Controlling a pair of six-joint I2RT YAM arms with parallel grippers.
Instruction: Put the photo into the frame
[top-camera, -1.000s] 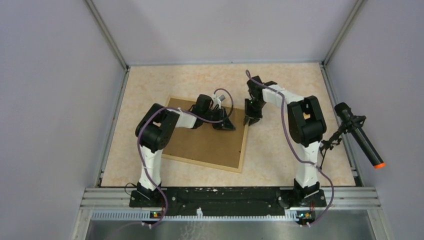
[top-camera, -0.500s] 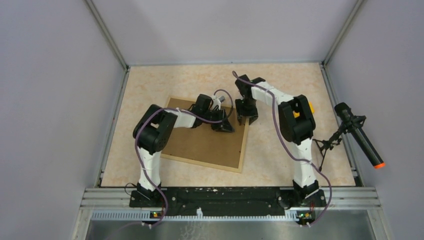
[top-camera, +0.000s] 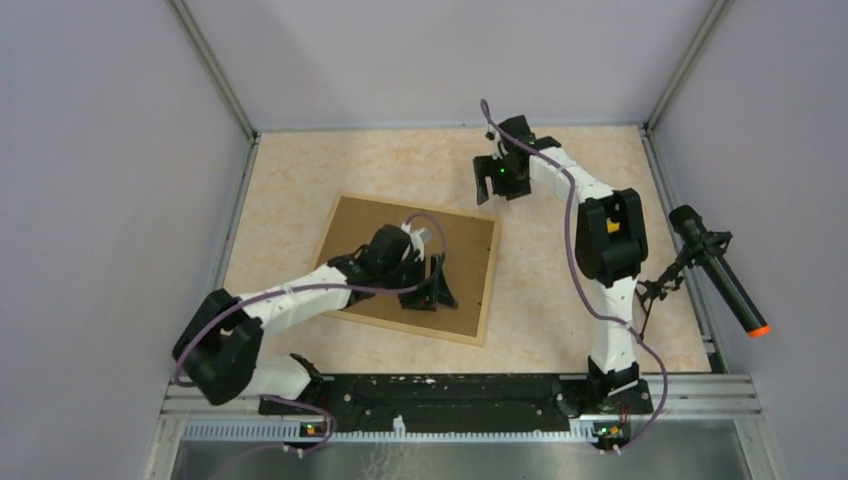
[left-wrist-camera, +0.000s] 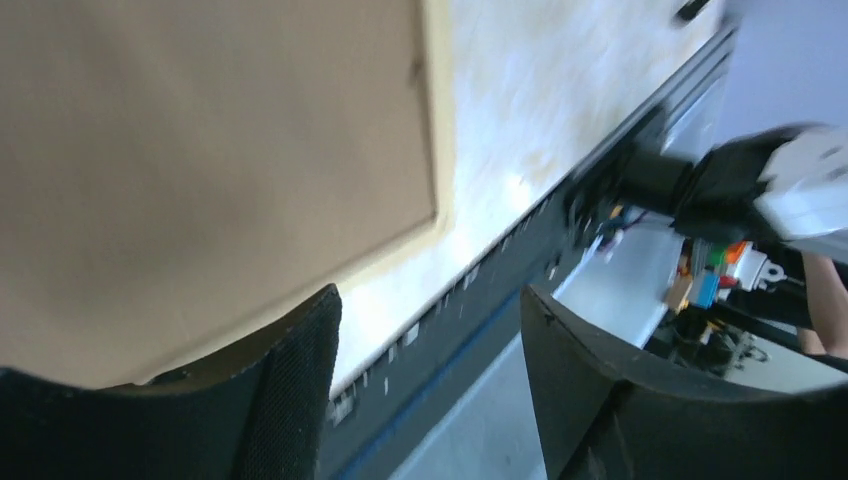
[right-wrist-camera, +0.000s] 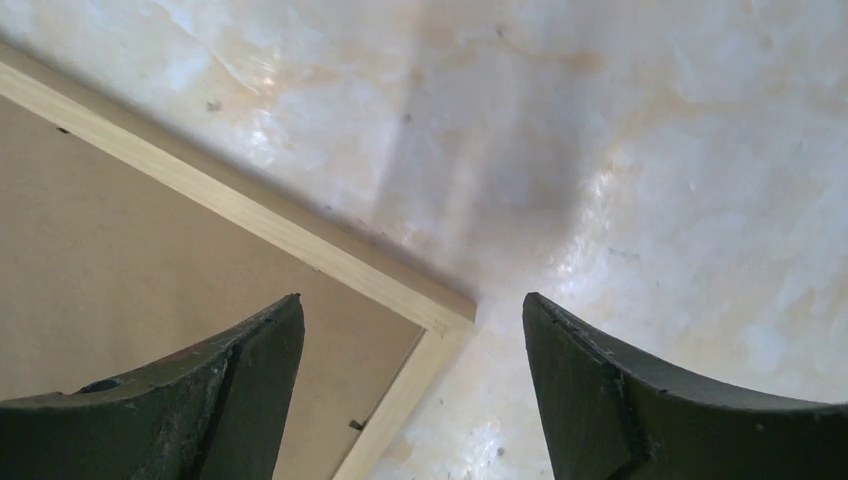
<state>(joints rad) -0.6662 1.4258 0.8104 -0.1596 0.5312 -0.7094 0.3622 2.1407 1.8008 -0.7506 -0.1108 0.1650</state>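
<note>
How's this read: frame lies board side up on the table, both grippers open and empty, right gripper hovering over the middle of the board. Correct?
One thing is off. The right gripper is not over the middle of the board. It hovers at a corner of the frame, mostly above bare table. The right wrist view shows this. The rest holds.
</note>
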